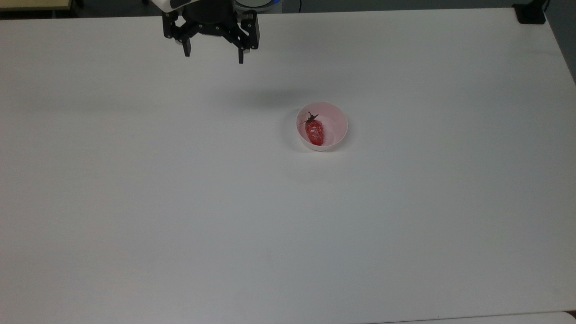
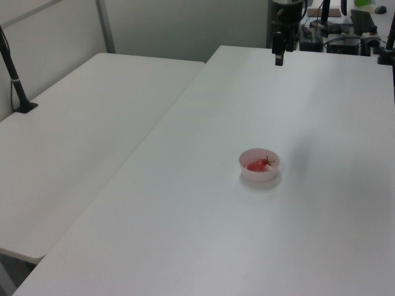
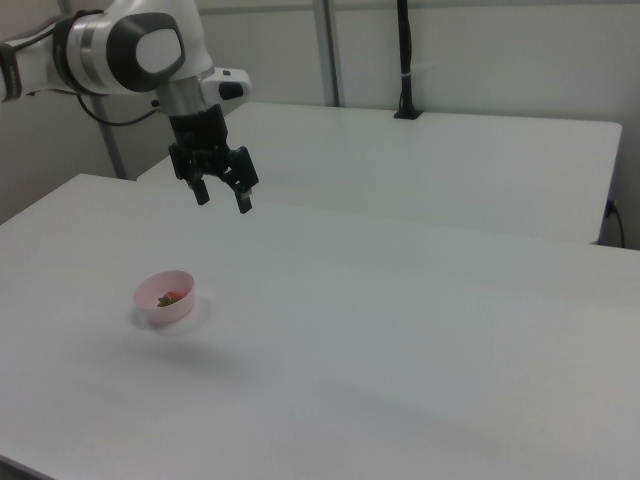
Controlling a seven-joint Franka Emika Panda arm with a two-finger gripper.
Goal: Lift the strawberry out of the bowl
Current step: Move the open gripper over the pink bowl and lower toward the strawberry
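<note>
A glossy red strawberry (image 1: 314,131) with a dark green cap lies inside a small pale pink bowl (image 1: 337,118) near the middle of the white table. The bowl (image 2: 251,174) and strawberry (image 2: 257,164) also appear in the left view, and the bowl (image 3: 152,310) with the strawberry (image 3: 171,297) in the right view. My black gripper (image 1: 213,57) hangs open high above the table, up and to the top view's left of the bowl, with nothing between its fingers. It is also visible as the gripper (image 3: 222,200) in the right view and the gripper (image 2: 279,58) in the left view.
The white table (image 1: 180,202) is wide and bare around the bowl. A second white table (image 2: 80,135) adjoins it, with a black pole mount (image 2: 15,80) on it. Cables and equipment (image 2: 345,37) sit beyond the far edge in the left view.
</note>
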